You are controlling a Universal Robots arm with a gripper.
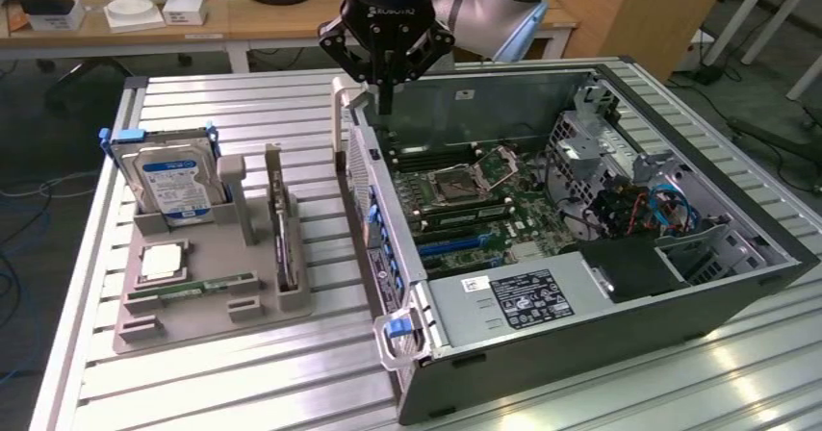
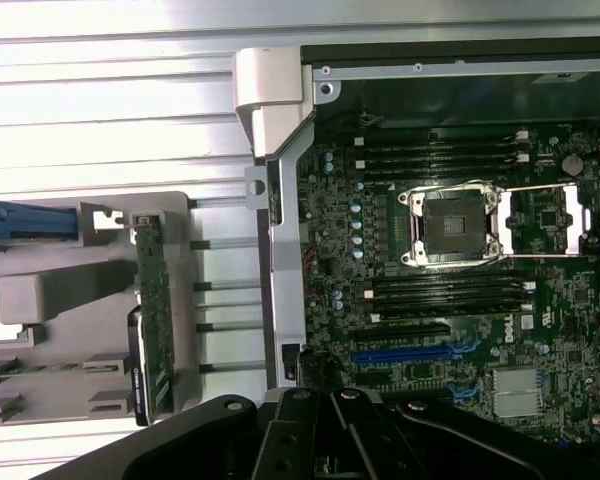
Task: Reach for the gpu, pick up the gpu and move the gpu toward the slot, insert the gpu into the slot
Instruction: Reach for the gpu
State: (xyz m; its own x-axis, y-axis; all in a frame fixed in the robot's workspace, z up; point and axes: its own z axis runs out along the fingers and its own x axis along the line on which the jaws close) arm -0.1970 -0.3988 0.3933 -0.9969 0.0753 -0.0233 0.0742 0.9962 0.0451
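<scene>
The slatted metal table (image 1: 257, 383) is bearing an open computer case (image 1: 617, 325), its motherboard (image 1: 475, 200) facing up. On the exterior view's left, a grey holder (image 1: 192, 306) is carrying a hard drive (image 1: 173, 181) and the gpu (image 1: 281, 229), which is standing on edge. The gripper (image 1: 383, 94) is hovering, pinched together and empty, over the case's side wall (image 1: 362, 176), which is standing between it and the gpu.
</scene>
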